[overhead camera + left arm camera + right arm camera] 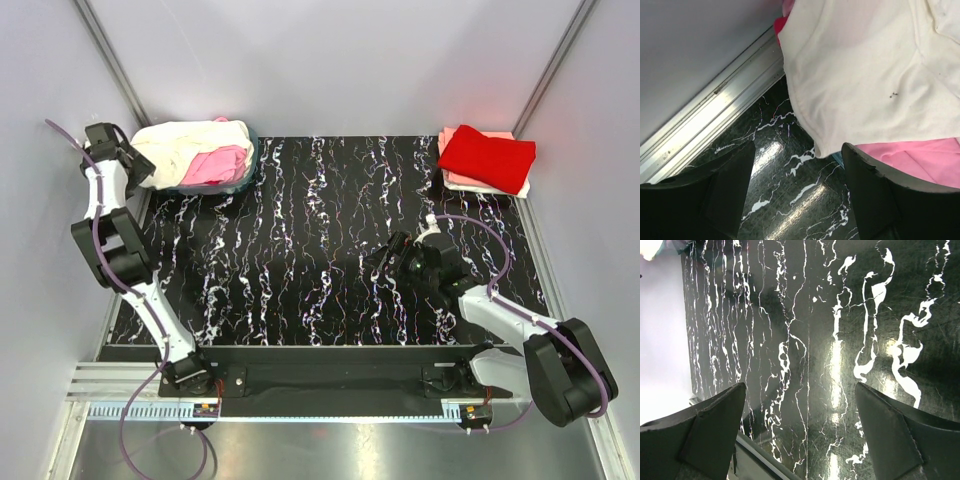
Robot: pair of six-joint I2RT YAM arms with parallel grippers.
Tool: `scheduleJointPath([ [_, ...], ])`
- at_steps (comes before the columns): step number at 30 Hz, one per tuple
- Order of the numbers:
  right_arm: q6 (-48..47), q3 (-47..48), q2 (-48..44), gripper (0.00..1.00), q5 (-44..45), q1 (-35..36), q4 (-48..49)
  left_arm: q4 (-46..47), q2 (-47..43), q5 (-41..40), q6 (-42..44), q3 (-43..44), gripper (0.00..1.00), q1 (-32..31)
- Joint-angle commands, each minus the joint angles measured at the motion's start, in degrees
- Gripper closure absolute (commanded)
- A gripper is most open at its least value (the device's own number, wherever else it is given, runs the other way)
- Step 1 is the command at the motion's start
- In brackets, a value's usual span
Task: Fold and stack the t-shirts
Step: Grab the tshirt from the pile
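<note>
Now, likely pickup: left end effector [797,150] parted, empty, beside cream t-shirt [860,75]. Next call: pinch its hem. Right end effector [800,390] wide, empty.

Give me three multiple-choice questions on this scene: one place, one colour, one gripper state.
1. Where is the red shirt? A on the floor; B atop the folded pile at the far right; C on a chair.
2. What colour is the shirt beside the cream shirt in the basket? A pink; B green; C blue.
3. The right gripper is: A shut on a shirt; B open above the table; C shut, empty.
Answers: 1 B, the top view shows it capping the pile. 2 A, a pink shirt lies beside the cream. 3 B, its fingers stand apart over bare table.
</note>
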Motion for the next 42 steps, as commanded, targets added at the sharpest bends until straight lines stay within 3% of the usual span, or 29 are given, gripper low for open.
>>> scheduleJointPath([
  [1,-1.11,0.65,-0.45,0.02,-0.81,0.16,2.99,3.6,1.95,1.97,1.2,3.36,0.25,0.03],
  [7,-1.11,1.08,0.34,0.02,-0.81,0.16,3.0,6.58,3.54,4.87,-0.29,2.84,0.26,-0.06],
  [11,-1.02,1.26,0.69,0.02,-0.9,0.16,3.0,6.84,5.12,5.31,-1.17,3.54,0.33,-0.5],
  [14,-1.11,1.35,0.78,0.02,-0.81,0.16,3.0,7.55,5.38,5.93,-1.52,3.45,0.46,-0.76],
  [23,-0.93,1.52,1.22,0.02,-0.63,0.16,2.82,7.82,3.46,5.31,-0.56,3.89,0.99,-1.38],
  [30,-0.93,1.7,1.57,0.02,-0.46,0.07,2.82,8.52,-3.04,8.2,-3.97,2.84,1.0,-2.6],
  [35,-1.02,1.61,1.48,0.02,-0.11,0.16,2.82,9.13,-10.16,13.91,-8.2,6.34,1.0,-8.66],
  [36,-0.93,1.44,1.31,0.02,-0.02,0.16,2.82,8.96,-10.78,17.32,-9.08,8.35,1.0,-9.98],
  [40,-0.85,1.09,0.17,0.02,0.51,0.07,2.47,-0.68,-12.54,23.24,-7.42,32.29,1.0,-19.36],
  [42,-0.76,0.38,-0.62,0.02,1.21,0.07,2.56,2.17,-17.96,25.25,-9.15,30.45,1.0,-20.8],
])
